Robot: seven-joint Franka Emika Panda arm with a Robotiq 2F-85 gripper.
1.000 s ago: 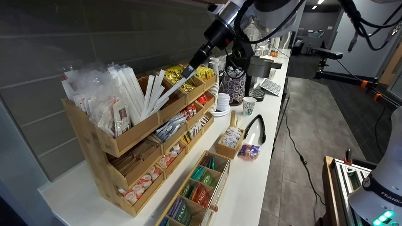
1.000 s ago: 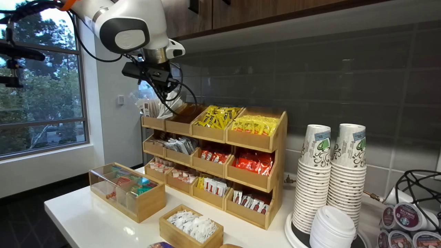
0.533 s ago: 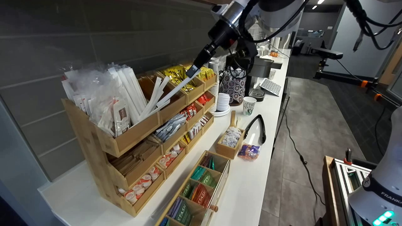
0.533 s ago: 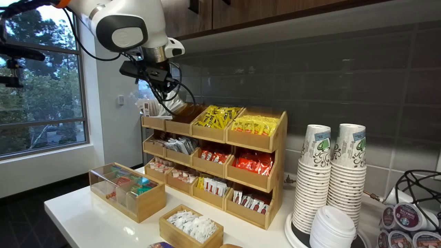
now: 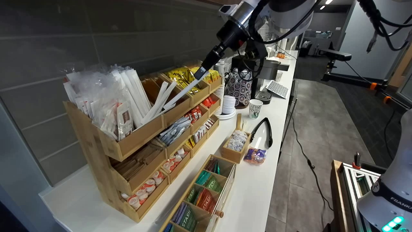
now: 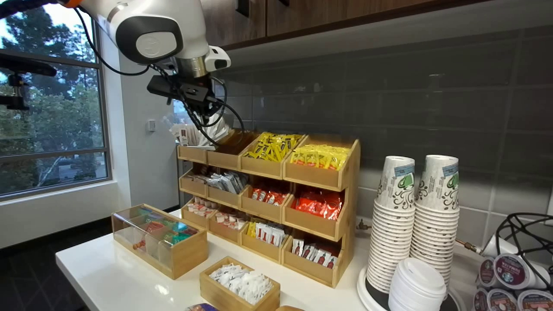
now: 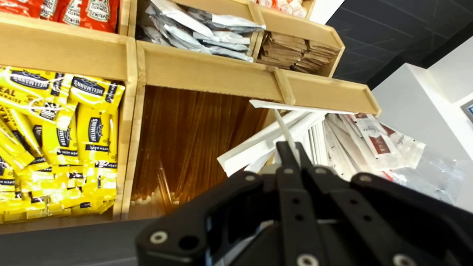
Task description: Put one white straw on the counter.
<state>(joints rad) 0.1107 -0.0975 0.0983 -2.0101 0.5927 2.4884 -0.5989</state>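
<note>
Grey tiled wall [image 6: 410, 112] behind, white straw [image 5: 185, 91] in my fingers [image 7: 284, 157]

The wall stands dark and glossy, wooden cabinets [image 6: 337, 17] above it and a window [image 6: 52, 138] off to one side in an exterior view. Below runs the long white counter [image 5: 248, 190]. My arm [image 6: 194, 26] reaches over it in both exterior views, above a three-tiered wooden rack [image 6: 261, 167]. In front of the rack sits a clear-lidded tea box [image 6: 190, 255]; just past one end rise two stacks of paper cups [image 6: 393, 233]. Near the tea box is a smaller wooden box [image 6: 224, 293] filled with white packets [image 6: 242, 280].

On the rack's top tier, the end bin [image 5: 138, 138] holds a bunch of pale wrapped straws [image 5: 132, 93] with a crumpled plastic bag [image 5: 99, 93] beside them. Several loose straws [image 7: 255, 147] lean out over the next bin [image 7: 210, 74], and beyond that lie yellow packets [image 7: 88, 129].

In the wrist view my gripper [image 7: 292, 149] hangs above this tier, its fingers narrowed to a pinch with the white straw between them. I hold it near its upper end, well above the counter. It slants down from my fingers toward the loose straws; whether its lower tip touches them, I cannot tell.
</note>
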